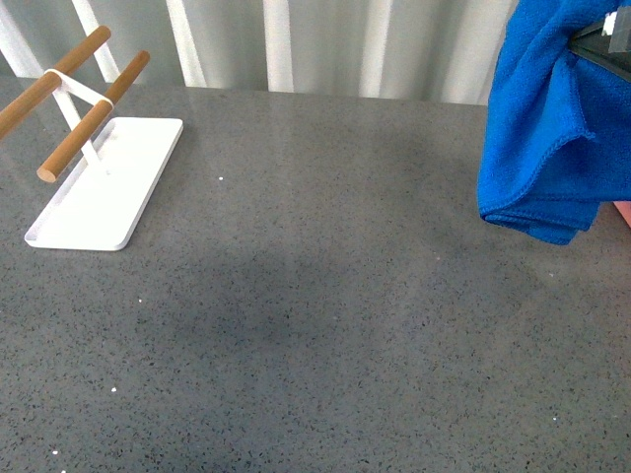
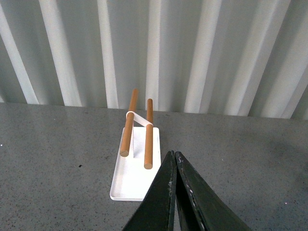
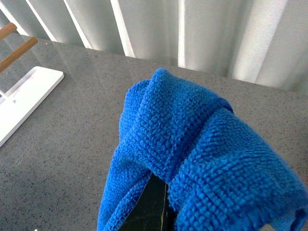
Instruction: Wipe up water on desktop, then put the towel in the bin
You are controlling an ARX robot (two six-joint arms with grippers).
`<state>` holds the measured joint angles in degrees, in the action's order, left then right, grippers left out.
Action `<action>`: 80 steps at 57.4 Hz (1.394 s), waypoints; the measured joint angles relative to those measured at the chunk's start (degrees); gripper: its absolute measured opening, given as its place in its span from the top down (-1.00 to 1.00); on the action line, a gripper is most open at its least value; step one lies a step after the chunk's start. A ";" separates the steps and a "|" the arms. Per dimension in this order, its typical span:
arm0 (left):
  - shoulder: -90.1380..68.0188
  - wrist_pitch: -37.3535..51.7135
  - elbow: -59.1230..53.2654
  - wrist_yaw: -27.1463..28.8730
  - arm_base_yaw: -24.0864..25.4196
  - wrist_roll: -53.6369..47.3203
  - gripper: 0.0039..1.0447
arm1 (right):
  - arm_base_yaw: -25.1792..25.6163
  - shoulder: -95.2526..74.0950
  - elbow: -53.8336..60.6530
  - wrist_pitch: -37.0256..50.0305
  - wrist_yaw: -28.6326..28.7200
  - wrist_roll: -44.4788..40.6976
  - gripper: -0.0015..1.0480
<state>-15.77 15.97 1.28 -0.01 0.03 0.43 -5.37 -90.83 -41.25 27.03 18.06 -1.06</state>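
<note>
Right end effector (image 1: pixel 603 37) sits at the upper right of the front frame, pinching the towel (image 1: pixel 537 128). Cloth covers most of its jaws, so the grip is judged from the towel hanging clear of the counter (image 1: pixel 325 325).

Towel: bunched in thick folds, with the lowest fold at mid-height on the right of the frame, not touching the surface.

Bin (image 1: pixel 624 211): only a pink sliver shows at the right edge, just beside the lowest fold. Its opening is out of view.

Counter: no standing water is discernible. A darker patch at centre frame may be shadow or damp; cannot tell.

Judgement: wiping is still to be done, and lowering the towel to the counter is the step in hand. To do it well, bring the towel down until its hanging folds rest on the counter. Hold the folds against the surface, and keep the jaws shut while wiping.

White tray (image 1: pixel 104 192) with wooden bars (image 1: pixel 94 116) lies at upper left, well apart. Left end effector (image 2: pixel 174 161), pressed together and empty, hovers near the tray.
</note>
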 joint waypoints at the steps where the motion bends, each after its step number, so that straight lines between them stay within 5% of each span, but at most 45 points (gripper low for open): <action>1: 0.20 -0.20 0.00 0.00 0.00 0.00 0.94 | -0.04 0.00 0.00 0.00 -0.02 0.00 0.91; 38: 15.54 -15.89 0.02 0.00 0.00 0.00 0.94 | -3.96 -1.01 -3.15 -2.99 -3.52 2.19 0.91; 51: 15.54 -15.91 0.02 0.00 0.00 0.00 0.07 | -7.87 -13.25 -15.32 -15.80 -11.72 11.45 0.91; 58: 15.54 -15.91 0.02 -0.02 0.00 0.00 -0.48 | -11.41 -22.71 -17.57 -16.92 -15.34 14.51 0.91; 65: 15.54 -15.93 0.02 0.00 0.00 0.00 -0.83 | -11.93 -29.22 -18.05 -16.13 -17.09 15.82 0.91; 80: 15.61 -15.93 0.02 -0.04 0.00 -0.11 -0.87 | -9.01 -36.35 -19.08 -14.19 -16.94 20.06 0.91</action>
<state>-0.16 0.03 1.30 -0.05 0.03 0.32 -14.37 -127.17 -60.34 12.84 1.13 19.00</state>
